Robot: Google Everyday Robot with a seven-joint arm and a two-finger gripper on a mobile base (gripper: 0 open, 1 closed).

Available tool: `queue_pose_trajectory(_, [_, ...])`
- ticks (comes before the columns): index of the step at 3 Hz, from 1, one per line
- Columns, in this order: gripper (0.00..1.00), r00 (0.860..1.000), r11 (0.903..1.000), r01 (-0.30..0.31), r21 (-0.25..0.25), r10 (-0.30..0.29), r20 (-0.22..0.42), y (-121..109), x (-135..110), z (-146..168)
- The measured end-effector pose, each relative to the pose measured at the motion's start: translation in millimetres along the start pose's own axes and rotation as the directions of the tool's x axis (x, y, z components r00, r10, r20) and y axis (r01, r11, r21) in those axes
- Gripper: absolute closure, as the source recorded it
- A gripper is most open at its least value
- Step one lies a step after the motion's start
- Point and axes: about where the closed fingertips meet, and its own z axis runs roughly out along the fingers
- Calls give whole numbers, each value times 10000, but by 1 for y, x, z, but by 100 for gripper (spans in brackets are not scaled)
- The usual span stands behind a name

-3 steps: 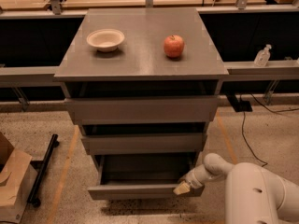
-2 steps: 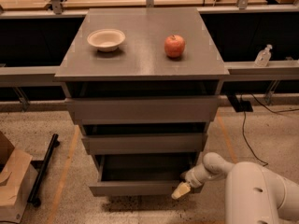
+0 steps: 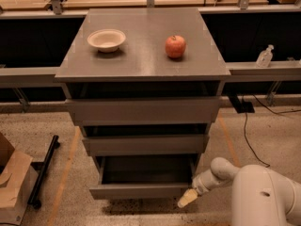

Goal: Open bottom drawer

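Note:
The grey cabinet has three drawers. The bottom drawer (image 3: 141, 190) is pulled out, its dark inside showing above its flat grey front. The middle drawer (image 3: 145, 145) and the top drawer (image 3: 143, 111) stick out a little. My white arm comes in from the lower right. My gripper (image 3: 187, 198) with cream fingertips is at the right end of the bottom drawer's front, low near the floor.
A white bowl (image 3: 106, 40) and a red apple (image 3: 175, 46) sit on the cabinet top (image 3: 141, 60). A cardboard box (image 3: 11, 182) and a black bar (image 3: 43, 170) lie on the floor at left. A cable (image 3: 247, 135) runs at right. A bottle (image 3: 265, 56) stands on the right ledge.
The bottom drawer has come a little further out toward me, and the gripper has moved toward me with it.

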Motion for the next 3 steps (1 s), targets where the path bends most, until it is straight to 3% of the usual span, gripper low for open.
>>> queue_pose_trajectory(3, [0,10000,10000,-87,-41,87,-36,6,-2,-9])
